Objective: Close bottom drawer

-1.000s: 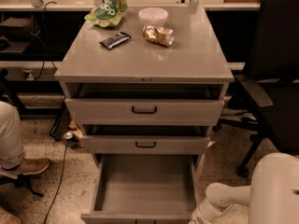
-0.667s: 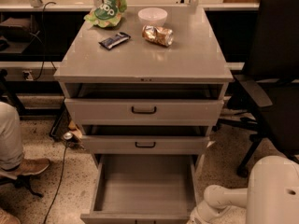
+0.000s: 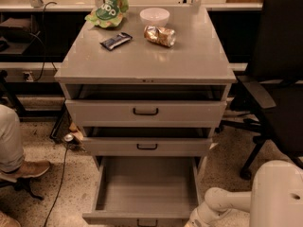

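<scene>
The bottom drawer (image 3: pixel 144 188) of the grey cabinet is pulled far out, showing a long, empty grey tray. Its small dark loop handle (image 3: pixel 147 222) sits at the frame's lower edge. My white arm (image 3: pixel 222 202) reaches in from the bottom right and ends beside the drawer's front right corner. My gripper is below the frame's lower edge, out of view. The middle drawer (image 3: pixel 147 146) and the top drawer (image 3: pixel 146 111) each stand slightly ajar.
On the cabinet top (image 3: pixel 189 60) lie a green bag (image 3: pixel 108 11), a white bowl (image 3: pixel 154 16), a dark snack bar (image 3: pixel 116 40) and a shiny snack bag (image 3: pixel 160 35). A black chair (image 3: pixel 279 79) stands at the right. A person's leg and shoe (image 3: pixel 16 155) and floor cables are at the left.
The end of my arm has edged slightly left and down toward the bottom drawer's front right corner. The bottom drawer has moved slightly inward.
</scene>
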### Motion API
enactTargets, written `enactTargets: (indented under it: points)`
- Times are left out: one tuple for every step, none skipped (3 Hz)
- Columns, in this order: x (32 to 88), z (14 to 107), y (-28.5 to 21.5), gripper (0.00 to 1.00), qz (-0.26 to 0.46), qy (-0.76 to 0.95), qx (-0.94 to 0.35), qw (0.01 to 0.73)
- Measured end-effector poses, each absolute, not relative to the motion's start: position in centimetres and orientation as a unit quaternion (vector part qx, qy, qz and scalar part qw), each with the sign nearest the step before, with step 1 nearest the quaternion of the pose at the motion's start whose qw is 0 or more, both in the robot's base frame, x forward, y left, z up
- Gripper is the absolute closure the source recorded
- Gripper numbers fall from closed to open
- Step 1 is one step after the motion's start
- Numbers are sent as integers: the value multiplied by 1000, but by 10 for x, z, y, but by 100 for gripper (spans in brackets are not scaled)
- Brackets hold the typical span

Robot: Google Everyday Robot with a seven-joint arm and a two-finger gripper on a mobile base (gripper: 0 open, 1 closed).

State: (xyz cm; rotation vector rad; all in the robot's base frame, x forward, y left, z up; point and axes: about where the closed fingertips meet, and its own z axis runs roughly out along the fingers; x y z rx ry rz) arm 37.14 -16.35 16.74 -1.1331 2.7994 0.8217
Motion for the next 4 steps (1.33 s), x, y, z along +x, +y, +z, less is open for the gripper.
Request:
enactTargets:
  points:
    - [375, 165, -158, 100, 267, 890, -370, 16]
    - [385, 166, -146, 100, 265, 881, -392, 29]
    - [413, 169, -121, 100, 247, 865, -430, 73]
    - [419, 171, -116, 100, 245, 862, -437, 82]
